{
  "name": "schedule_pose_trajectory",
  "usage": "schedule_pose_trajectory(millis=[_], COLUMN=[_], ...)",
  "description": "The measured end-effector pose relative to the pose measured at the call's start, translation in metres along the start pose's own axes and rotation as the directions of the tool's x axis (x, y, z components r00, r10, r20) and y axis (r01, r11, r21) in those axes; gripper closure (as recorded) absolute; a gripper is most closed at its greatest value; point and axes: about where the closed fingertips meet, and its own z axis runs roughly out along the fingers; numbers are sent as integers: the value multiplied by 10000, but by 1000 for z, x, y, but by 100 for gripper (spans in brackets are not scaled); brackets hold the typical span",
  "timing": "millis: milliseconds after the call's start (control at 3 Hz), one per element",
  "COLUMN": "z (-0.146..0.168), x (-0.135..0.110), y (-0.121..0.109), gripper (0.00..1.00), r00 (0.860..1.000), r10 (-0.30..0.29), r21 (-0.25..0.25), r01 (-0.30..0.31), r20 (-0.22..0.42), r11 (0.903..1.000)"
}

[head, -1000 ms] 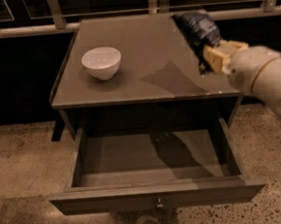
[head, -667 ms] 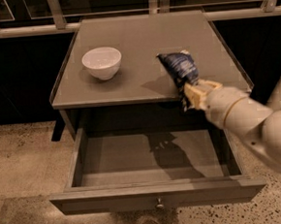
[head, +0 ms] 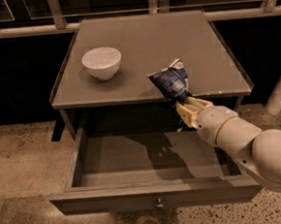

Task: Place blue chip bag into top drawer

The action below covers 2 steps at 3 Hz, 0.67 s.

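The blue chip bag [head: 171,83], dark navy foil with white patches, hangs in the air in front of the table's front edge, above the right part of the open top drawer [head: 154,194]. My gripper [head: 184,105] is shut on the bag's lower end and holds it up from below. The white arm runs in from the lower right. The drawer is pulled out toward the camera, its inside [head: 148,154] bare, with a small round knob [head: 159,204] on the front panel.
A white bowl [head: 102,62] stands on the left of the grey-brown tabletop [head: 173,38]. A railing and dark windows run behind the table. A pale post [head: 280,90] stands at the right. The floor is speckled stone.
The gripper with the bag has moved from the table's back right toward the front and left, and now holds it over the drawer's right side.
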Motion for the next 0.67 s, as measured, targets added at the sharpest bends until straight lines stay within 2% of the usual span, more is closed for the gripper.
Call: schedule_pose_trajectory(millis=[333, 667], z=[-17, -36], x=[41, 95], y=[8, 8], gripper=[100, 100], r00=[9964, 9770], r10=[826, 2108], r21=[306, 682], r01=[-831, -2126], r20=[191, 318], r11=[9961, 9748])
